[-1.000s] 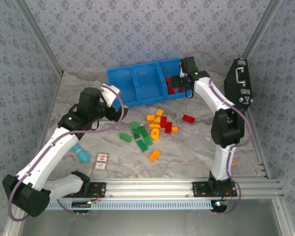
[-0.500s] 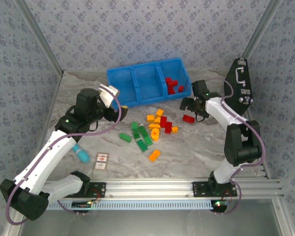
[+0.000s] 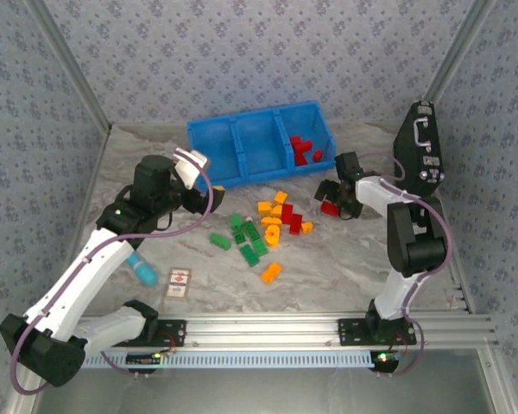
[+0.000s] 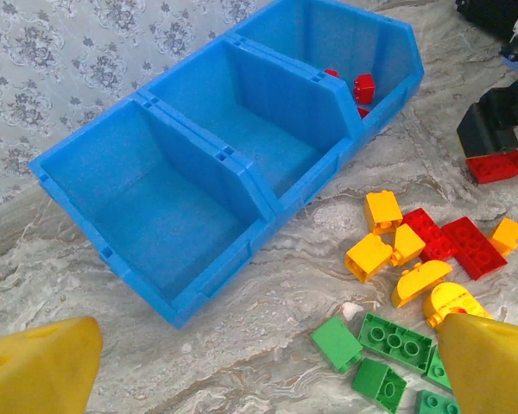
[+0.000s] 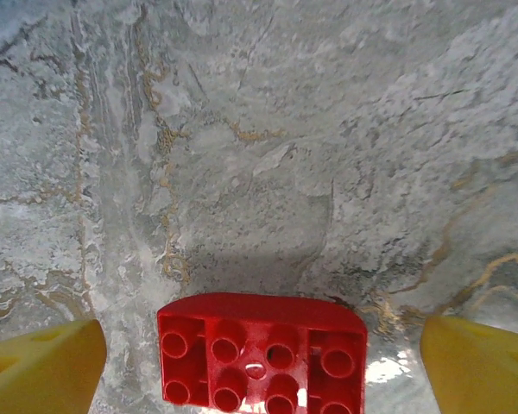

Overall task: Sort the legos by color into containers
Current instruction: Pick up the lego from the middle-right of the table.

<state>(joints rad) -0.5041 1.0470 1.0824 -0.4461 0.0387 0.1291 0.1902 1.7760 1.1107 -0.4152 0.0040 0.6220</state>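
Note:
The blue three-compartment bin (image 3: 242,178) stands at the back of the table, with several red legos (image 3: 304,151) in its right compartment. Loose green, orange-yellow and red legos (image 3: 268,226) lie in a cluster mid-table. My right gripper (image 3: 335,200) is low over a lone red brick (image 3: 331,208). In the right wrist view this brick (image 5: 261,354) lies studs up between the yellow fingertips (image 5: 43,366) of the open right gripper (image 5: 259,366), touching neither. My left gripper (image 4: 268,371) hangs open in front of the bin (image 4: 255,194), near green bricks (image 4: 393,341).
A black case (image 3: 421,147) with a metal handle leans at the right wall. A light-blue cylinder (image 3: 142,270) and a small printed card (image 3: 179,283) lie near the front left. Patterned walls enclose the table on three sides.
My right arm swung from above the bin's right compartment down to the lone red brick on the table. The left arm shifted slightly.

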